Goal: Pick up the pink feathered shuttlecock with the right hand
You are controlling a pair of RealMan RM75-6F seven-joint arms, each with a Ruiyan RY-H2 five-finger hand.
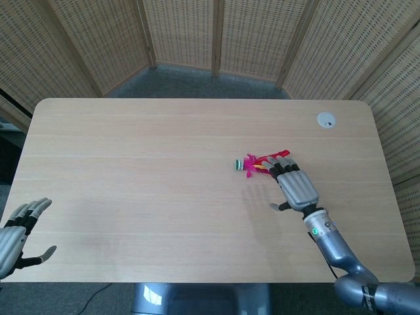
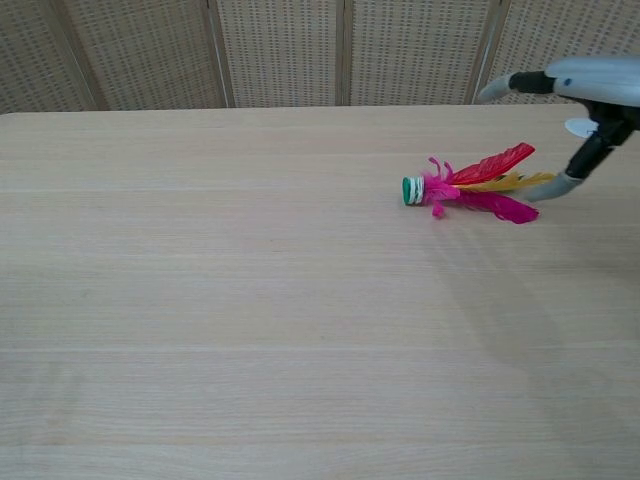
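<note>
Table (image 1: 131,190): pale wood top with rounded corners, grain running left to right.
Shuttlecock (image 2: 465,185): lies on its side right of the table's middle; green-and-white base toward the left, pink, red and yellow feathers fanned to the right.
White disc (image 1: 326,119): small and round, flat on the top near the far right corner, well apart from the shuttlecock.
</note>
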